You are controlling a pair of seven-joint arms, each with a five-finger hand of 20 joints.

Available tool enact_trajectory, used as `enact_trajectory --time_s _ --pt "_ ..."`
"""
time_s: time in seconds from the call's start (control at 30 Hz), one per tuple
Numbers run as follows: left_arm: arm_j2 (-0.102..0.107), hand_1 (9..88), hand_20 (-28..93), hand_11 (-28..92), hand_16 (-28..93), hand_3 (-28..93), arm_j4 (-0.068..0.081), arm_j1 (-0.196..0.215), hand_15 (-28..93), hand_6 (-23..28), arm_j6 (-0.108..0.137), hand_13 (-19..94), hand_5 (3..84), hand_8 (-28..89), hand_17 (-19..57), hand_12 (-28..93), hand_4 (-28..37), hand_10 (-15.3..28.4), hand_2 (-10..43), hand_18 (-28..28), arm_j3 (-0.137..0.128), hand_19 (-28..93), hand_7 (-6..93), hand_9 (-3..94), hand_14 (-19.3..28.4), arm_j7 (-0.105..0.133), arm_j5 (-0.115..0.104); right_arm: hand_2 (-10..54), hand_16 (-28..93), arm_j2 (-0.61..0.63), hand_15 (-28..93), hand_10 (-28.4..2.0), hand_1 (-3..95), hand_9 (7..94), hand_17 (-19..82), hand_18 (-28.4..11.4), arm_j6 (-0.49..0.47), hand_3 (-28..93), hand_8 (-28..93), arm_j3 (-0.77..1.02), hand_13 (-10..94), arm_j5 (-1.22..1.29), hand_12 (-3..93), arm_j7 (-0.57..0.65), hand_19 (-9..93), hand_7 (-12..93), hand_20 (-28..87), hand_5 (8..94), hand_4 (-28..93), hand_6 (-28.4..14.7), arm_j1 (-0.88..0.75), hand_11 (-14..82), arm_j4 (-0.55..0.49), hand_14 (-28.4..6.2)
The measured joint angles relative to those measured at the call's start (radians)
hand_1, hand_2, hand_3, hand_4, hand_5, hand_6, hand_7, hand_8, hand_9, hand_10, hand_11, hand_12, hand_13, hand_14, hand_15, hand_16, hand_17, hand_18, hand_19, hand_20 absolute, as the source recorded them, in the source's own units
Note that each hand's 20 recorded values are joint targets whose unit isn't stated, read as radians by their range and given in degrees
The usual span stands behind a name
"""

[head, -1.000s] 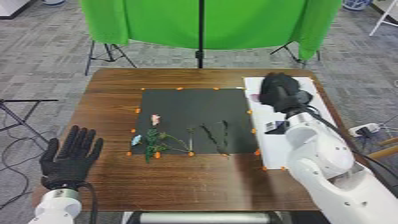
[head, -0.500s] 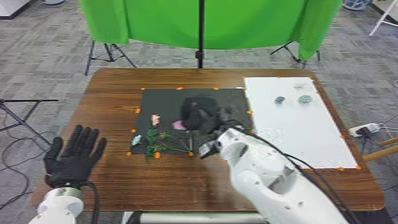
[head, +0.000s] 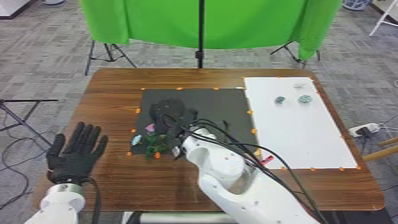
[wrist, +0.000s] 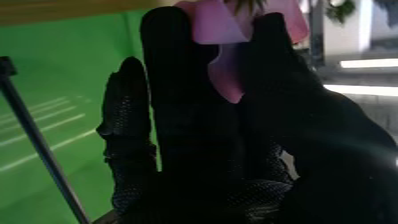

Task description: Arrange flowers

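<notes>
My right hand (head: 169,112) is over the left part of the dark mat, with a pink-purple flower (head: 150,128) at its fingertips. In the right wrist view my right hand (wrist: 191,100) pinches the pink flower (wrist: 222,25) between thumb and fingers. Just below the flower in the head view, green stems (head: 153,142) lie on the mat's lower left, beside a pale blue flower (head: 136,140). My left hand (head: 75,156) hovers palm up at the table's left edge, fingers straight and spread.
On the right, a white board (head: 298,132) holds a dark round piece (head: 280,99), a teal round piece (head: 305,99) and a small pale piece (head: 299,85). Orange markers edge the dark mat (head: 222,100) and the board. My right arm crosses the table's lower middle.
My right hand has swung left from the white board to the dark mat's left part, carrying the pink flower. The small pieces on the board have come into view. The left hand has barely shifted.
</notes>
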Motion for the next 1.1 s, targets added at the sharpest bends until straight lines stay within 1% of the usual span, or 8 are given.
enact_trajectory --time_s 0.1,0.5,0.6,0.67,0.73,0.8,0.93,1.1 --pt "0.008 25.7 15 22 -8 77 0.001 -0.008 38 10.7 0.000 31 48.4 -9 -7.6 10 -28.3 16.2 17.5 14.3 0.000 41 10.0 41.7 16.4 0.000 0.000 -9.5 35 -0.023 40 -12.6 59.7 76.2 36 -22.0 0.000 66 -2 0.001 69 0.005 37.1 0.023 86 43 26 68.1 -28 -2.6 0.007 14.7 0.045 -6.4" --pt "0.019 25.8 15 22 -8 77 0.000 -0.010 38 10.8 -0.001 31 48.6 -9 -7.6 10 -28.3 16.1 17.5 14.4 0.002 41 10.1 41.8 16.5 0.000 -0.001 -9.5 33 -0.025 41 -13.3 58.9 73.1 36 -22.0 -0.020 65 -3 -0.004 67 0.018 32.2 0.061 87 43 26 67.1 -28 -2.8 -0.024 19.8 0.025 -7.2" --pt "0.021 25.8 15 22 -8 77 0.000 -0.011 38 10.7 -0.003 31 48.7 -9 -7.5 10 -28.3 16.1 17.5 14.4 0.002 41 10.3 41.8 16.5 0.000 -0.003 -9.5 30 -0.025 42 -14.7 57.5 69.1 35 -22.3 -0.021 66 -4 -0.007 65 0.017 25.5 0.070 86 41 26 66.4 -28 -3.3 -0.032 24.9 0.027 -8.8" --pt "0.022 25.8 15 22 -8 77 0.000 -0.013 38 10.7 -0.006 31 48.7 -9 -7.5 10 -28.3 16.1 17.5 14.4 0.002 41 10.3 41.8 16.5 0.000 -0.011 -9.5 24 -0.026 44 -15.6 53.5 65.5 34 -22.5 -0.021 70 -4 -0.008 62 0.018 20.0 0.083 86 39 25 64.4 -28 -3.0 -0.035 28.2 0.032 -10.5" --pt "0.024 25.8 15 22 -8 77 0.000 -0.015 38 10.8 -0.011 31 48.7 -9 -7.5 10 -28.3 16.1 17.5 14.4 0.002 41 10.3 41.8 16.6 0.000 -0.026 -9.5 18 -0.028 46 -16.2 49.1 63.1 34 -22.6 -0.020 77 -12 -0.008 61 0.018 18.3 0.095 86 36 24 63.2 -28 -2.6 -0.036 27.6 0.043 -11.3" --pt "0.026 25.8 15 22 -8 77 0.000 -0.017 38 10.9 -0.017 31 49.1 -9 -7.4 10 -28.3 16.1 17.4 14.4 0.000 41 10.4 42.2 16.6 0.000 -0.048 -9.5 16 -0.028 47 -16.5 47.4 62.0 33 -22.6 -0.020 80 -18 -0.008 59 0.024 17.8 0.107 87 34 23 62.5 -28 -2.8 -0.038 26.8 0.052 -11.8" --pt "0.027 25.8 15 23 -8 77 -0.003 -0.017 39 11.1 -0.015 32 49.6 -9 -7.3 10 -28.3 16.1 17.4 14.5 -0.006 41 10.7 42.6 16.7 0.000 -0.084 -9.5 16 -0.028 48 -16.8 46.9 61.1 33 -22.7 -0.025 80 -19 -0.001 59 0.073 17.7 0.139 87 34 23 62.0 -28 -2.9 -0.046 26.3 0.054 -11.8" --pt "0.027 25.8 15 23 -8 77 -0.012 -0.015 40 11.2 -0.007 32 50.0 -9 -7.1 10 -28.3 16.3 17.4 14.6 -0.014 42 11.0 43.0 16.8 0.002 -0.098 -9.5 16 -0.026 49 -17.2 45.4 60.3 33 -22.9 -0.041 80 -18 0.005 58 0.083 17.2 0.140 88 27 24 61.5 -28 -3.6 -0.054 24.6 0.052 -12.3"
